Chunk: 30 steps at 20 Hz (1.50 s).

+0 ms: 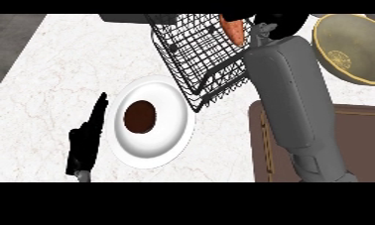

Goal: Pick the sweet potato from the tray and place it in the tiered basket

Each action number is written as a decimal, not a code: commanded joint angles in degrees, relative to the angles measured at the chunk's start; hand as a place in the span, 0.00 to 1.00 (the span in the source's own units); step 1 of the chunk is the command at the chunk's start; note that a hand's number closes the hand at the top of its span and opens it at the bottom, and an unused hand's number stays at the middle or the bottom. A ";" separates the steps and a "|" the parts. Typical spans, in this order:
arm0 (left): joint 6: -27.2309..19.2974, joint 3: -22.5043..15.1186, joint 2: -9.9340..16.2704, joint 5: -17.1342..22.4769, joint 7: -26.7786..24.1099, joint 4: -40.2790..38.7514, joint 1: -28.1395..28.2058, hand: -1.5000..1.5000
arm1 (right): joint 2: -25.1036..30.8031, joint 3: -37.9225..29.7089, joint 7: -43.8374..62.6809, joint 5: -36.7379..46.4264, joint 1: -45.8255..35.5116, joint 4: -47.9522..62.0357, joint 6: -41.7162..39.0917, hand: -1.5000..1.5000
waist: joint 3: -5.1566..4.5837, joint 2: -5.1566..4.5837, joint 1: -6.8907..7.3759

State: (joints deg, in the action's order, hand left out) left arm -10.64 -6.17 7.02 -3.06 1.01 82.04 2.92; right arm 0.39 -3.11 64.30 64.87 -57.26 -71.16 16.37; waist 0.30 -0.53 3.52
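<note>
At the view's left the left hand (86,137) rests low near the bottom edge, standing on edge with its fingers straight and together, pointing up the counter (66,65) and holding nothing; it sits just beside the white plate (168,144) without clearly touching it. The plate lies on the pale marbled counter and carries a round dark brown item (140,116) near its middle. Just past the plate's upper right rim stands the black wire tiered basket (192,53), its mesh tilting across the middle of the view and its lower corner reaching almost to the plate. Further right, the right forearm (293,95) rises in a long grey column from the lower edge, over the brown tray (258,144), and stretches up toward the top of the basket. The right hand (275,25) is at the basket's upper right side, fingers curled — and the orange sweet potato (233,30) shows just left of it, upright and tapering down, above the basket's wire mesh. The hand appears to be clasping the sweet potato's far side, though the contact itself is partly hidden. At the far right edge sits a yellowish bowl (351,65) — well apart from the basket, beside the forearm.
</note>
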 commanded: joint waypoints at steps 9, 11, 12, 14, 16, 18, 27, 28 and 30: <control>-1.55 -0.50 -1.10 -0.83 1.62 0.00 3.73 0.50 | -0.38 -2.87 9.05 15.24 1.24 -5.28 24.60 0.00 | -0.36 1.04 -3.32; -2.27 1.00 -1.23 -0.19 1.53 -0.88 3.07 0.50 | -0.38 -3.71 12.88 19.50 1.49 -10.34 19.90 0.00 | -0.44 1.64 -4.67; -2.31 1.55 -1.06 0.10 0.95 -1.22 3.90 0.50 | -0.38 -5.90 12.14 19.63 4.21 -13.31 19.43 0.00 | -0.39 1.69 -5.47; -1.11 2.82 0.65 0.71 0.85 -1.63 3.60 0.50 | -0.38 -6.36 14.92 21.15 4.74 -18.94 16.37 0.00 | -0.42 2.11 -6.23; -2.12 2.16 -0.30 0.26 2.05 -0.49 3.89 0.50 | -0.39 -3.17 16.17 21.78 10.06 -25.54 14.37 0.00 | -0.35 2.26 -6.25; -3.16 1.46 -1.88 -0.19 0.96 -1.28 4.91 0.50 | -0.39 -3.72 16.04 21.36 12.84 -32.62 11.19 0.00 | -0.36 2.41 -7.19; -3.26 3.75 -0.44 0.97 1.93 0.90 6.16 0.50 | -0.39 1.89 13.49 15.65 33.97 -61.90 -0.88 0.00 | -0.26 2.94 -9.97; -3.04 3.12 -1.36 1.27 1.14 0.40 7.96 0.50 | -0.39 2.79 13.33 14.18 34.93 -65.42 -1.95 0.00 | -0.33 3.16 -10.06; -3.52 3.07 -1.09 0.43 -0.07 0.90 8.45 0.50 | -0.39 3.99 12.19 12.81 40.65 -72.38 -4.42 0.00 | -0.32 2.92 -10.07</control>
